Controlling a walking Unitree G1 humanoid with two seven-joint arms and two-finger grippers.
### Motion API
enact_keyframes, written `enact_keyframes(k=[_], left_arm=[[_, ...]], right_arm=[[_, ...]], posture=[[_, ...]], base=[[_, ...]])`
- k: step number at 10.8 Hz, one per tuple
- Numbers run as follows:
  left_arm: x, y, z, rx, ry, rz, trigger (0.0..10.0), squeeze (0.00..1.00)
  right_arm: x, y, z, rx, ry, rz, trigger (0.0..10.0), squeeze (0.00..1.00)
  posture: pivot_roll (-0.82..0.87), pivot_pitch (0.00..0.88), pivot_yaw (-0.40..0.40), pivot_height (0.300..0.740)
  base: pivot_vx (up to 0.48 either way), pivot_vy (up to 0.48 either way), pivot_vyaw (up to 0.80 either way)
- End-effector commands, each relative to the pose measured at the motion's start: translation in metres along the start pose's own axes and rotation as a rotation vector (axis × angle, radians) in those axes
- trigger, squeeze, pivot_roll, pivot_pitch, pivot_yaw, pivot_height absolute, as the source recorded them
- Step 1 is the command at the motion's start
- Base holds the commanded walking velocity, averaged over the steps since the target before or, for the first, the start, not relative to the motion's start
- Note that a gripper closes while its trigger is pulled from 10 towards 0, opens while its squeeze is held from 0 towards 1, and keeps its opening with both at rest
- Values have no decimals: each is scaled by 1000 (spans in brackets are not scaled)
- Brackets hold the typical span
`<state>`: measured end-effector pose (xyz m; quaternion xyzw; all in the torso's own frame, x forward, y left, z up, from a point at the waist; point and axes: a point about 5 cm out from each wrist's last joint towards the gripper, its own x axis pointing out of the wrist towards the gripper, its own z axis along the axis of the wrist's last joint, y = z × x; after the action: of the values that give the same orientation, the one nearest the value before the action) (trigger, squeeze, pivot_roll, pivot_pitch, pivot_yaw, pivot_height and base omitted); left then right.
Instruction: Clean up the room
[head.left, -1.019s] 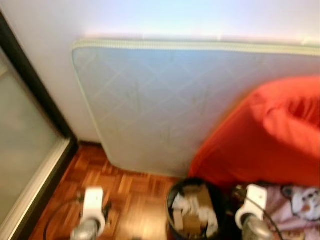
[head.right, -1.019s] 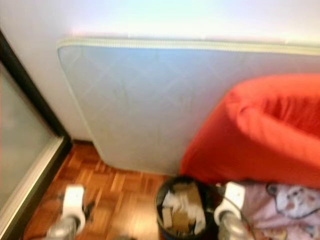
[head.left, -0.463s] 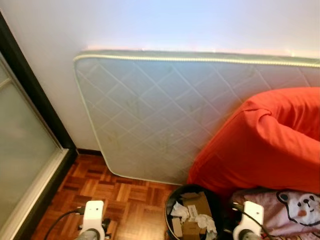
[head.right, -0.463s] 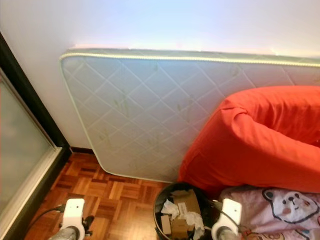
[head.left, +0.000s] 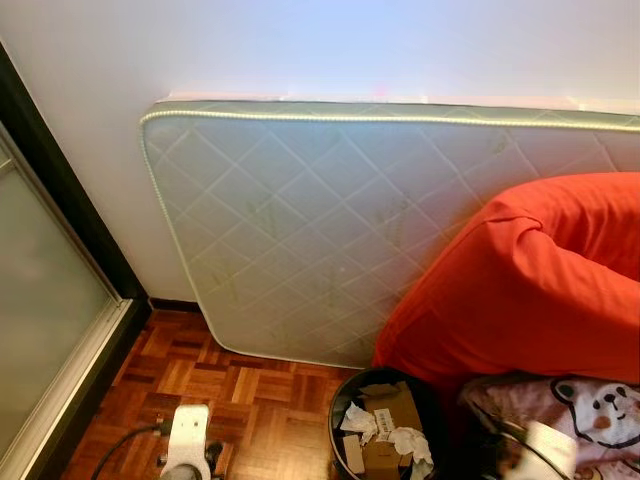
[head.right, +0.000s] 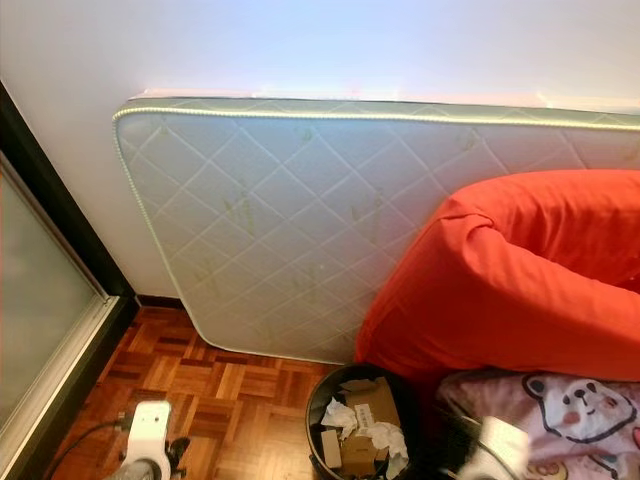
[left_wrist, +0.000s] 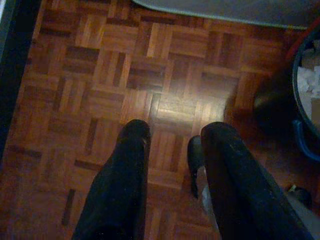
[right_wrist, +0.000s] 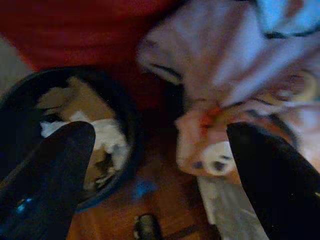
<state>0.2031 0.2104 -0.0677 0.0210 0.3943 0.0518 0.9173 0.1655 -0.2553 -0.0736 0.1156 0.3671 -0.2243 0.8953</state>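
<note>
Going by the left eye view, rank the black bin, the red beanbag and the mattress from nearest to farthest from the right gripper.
From the right gripper, low on the robot's right:
1. Black bin, just to its left on the floor, full of paper and cardboard.
2. Red beanbag, right behind, above the bear-print cloth.
3. Mattress, farthest, leaning on the wall.

We are looking at our left arm (head.left: 187, 445): it is showing a white boxy block at the wrist, sitting on a round silver part. A thin black cable (head.left: 122, 443) is looping out from beside the block. Our right arm (head.left: 545, 445) is showing a white block too, blurry, with a thin dark cable beside it. Our left gripper (left_wrist: 172, 145) is showing two long black fingers (left_wrist: 122, 180), thick, rounded and a bit shiny. Our right gripper (right_wrist: 160, 150) is showing two fat black fingers (right_wrist: 47, 175) with smooth, rounded tips.
</note>
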Motion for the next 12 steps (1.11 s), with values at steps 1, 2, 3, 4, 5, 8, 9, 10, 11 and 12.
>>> enact_keyframes(k=[1, 2, 3, 4, 5, 8, 9, 10, 11, 12], left_arm=[[-1, 0, -4, 4, 14, 9, 10000, 0], [0, -2, 0, -20, -2, 17, 10000, 0], [0, -3, 0, -16, -3, 10, 10000, 0], [0, -4, -2, -2, 2, 0, 10000, 0], [-1, -3, -3, 7, 5, -2, 10000, 0], [-1, -3, -5, 2, 4, 0, 10000, 0], [-2, -2, -8, 1, 9, 1, 10000, 0], [-3, -1, -10, -1, 16, 5, 10000, 0], [-4, -1, -12, 0, 21, 6, 10000, 0], [-4, -2, -12, 0, 21, 2, 10000, 0]], right_arm=[[-3, -8, -9, -8, 39, -15, 10000, 0], [-7, -10, -22, -143, 110, 20, 10000, 0], [-5, -1, -18, -137, 90, 53, 10000, 0], [-3, 5, -15, -112, 75, 64, 10000, 0], [-3, 20, -16, -170, 83, 122, 10000, 0], [-4, 32, -21, -224, 101, 179, 10000, 0], [-4, 33, -22, -229, 105, 186, 10000, 0], [-5, 35, -23, -228, 110, 189, 10000, 0], [-5, 36, -25, -237, 120, 192, 10000, 0], [-6, 36, -26, -240, 121, 193, 10000, 0]], posture=[[114, 0, -24, 740], [122, 0, -27, 740], [110, 0, -16, 740], [106, 0, -11, 740], [112, 0, -10, 740], [127, 3, -13, 740], [128, 9, -12, 740], [123, 14, -10, 740], [121, 20, -9, 740], [115, 34, -8, 740]], base=[[0, 0, 0], [0, 0, 0], [0, 0, 0], [0, 0, 0], [0, 0, 0], [0, 0, 0], [0, 0, 0], [0, 0, 0], [0, 0, 0], [0, 0, 0]])
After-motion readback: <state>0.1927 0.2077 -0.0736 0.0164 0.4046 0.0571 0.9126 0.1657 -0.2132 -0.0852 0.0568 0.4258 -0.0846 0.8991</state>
